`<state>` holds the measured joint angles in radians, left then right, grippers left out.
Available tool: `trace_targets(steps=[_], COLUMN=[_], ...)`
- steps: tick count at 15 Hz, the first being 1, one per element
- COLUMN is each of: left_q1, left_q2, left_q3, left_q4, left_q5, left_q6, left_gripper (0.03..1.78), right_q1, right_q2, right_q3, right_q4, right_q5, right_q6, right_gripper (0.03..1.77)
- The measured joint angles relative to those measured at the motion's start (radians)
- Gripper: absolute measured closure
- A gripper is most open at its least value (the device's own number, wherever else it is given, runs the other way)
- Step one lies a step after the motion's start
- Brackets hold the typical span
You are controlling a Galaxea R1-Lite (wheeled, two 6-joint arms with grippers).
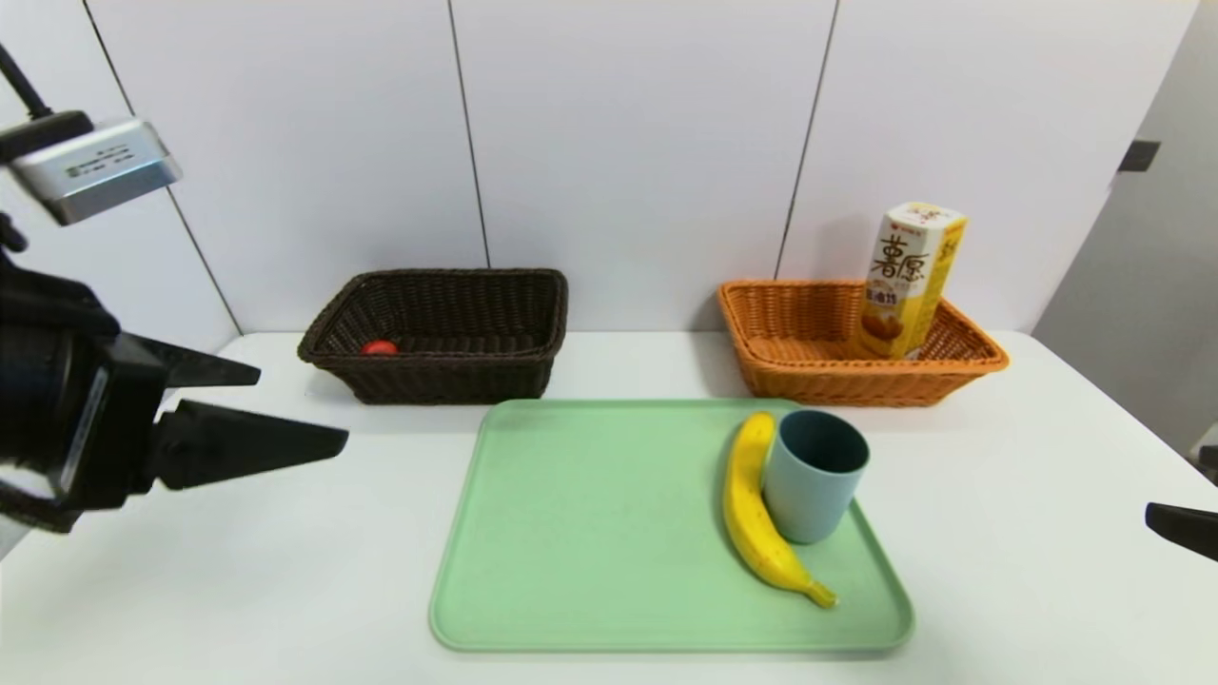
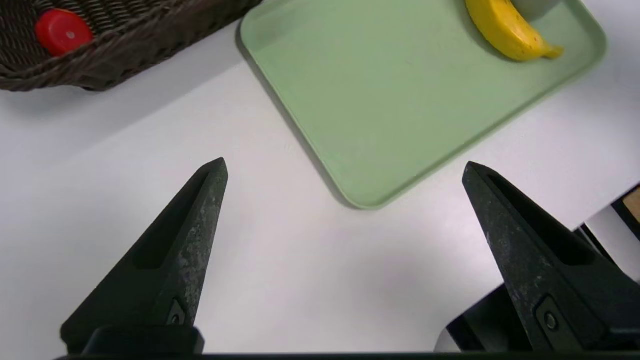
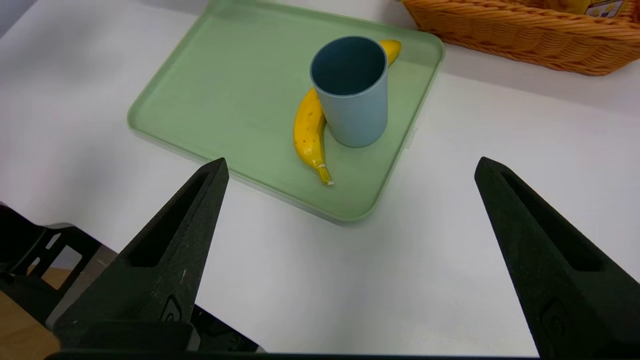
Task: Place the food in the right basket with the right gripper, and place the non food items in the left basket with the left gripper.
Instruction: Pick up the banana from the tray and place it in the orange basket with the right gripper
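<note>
The white-and-yellow snack box [image 1: 912, 279] stands upright in the orange basket [image 1: 809, 381] at the back right. A banana [image 1: 752, 499] lies on the green tray [image 1: 590, 533], touching the grey-blue cup [image 1: 814, 476] that stands upright beside it. The red round object rests inside the dark brown basket [image 1: 428, 376] at the back left. No spoon shows in any view. My left gripper [image 1: 304, 411] hovers open over the table left of the tray, holding nothing. My right gripper [image 3: 350, 167] is open and empty near the table's right front; only a fingertip [image 1: 1180, 526] shows in the head view.
The tray's left half is bare green surface. White table [image 1: 238, 590] surrounds the tray. A white panelled wall stands right behind both baskets.
</note>
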<state>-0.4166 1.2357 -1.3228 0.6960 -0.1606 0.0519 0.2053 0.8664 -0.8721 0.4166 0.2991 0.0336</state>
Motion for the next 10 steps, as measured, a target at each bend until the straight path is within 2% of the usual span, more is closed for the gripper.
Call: trace_targets(steps=[3,6,10], left_q1=[-0.060,-0.080,-0.094], left_q2=[-0.083,-0.117,-0.132], left_q3=[0.082,0.110,0.129], left_q4=[-0.001,-0.001,-0.005], left_q5=[0.000,0.001,0.002], left_q6=[0.001,0.002,0.004], left_gripper=[0.14,0.13,0.12], right_q1=[0.003,0.019,0.098], right_q2=[-0.005,-0.003,0.040], right_q3=[-0.008,0.002,0.016], right_q4=[0.003,0.003,-0.006], right_q5=[0.002,0.009,0.013], right_q6=[-0.002,-0.002,-0.002], right_gripper=[0.10,0.10,0.10])
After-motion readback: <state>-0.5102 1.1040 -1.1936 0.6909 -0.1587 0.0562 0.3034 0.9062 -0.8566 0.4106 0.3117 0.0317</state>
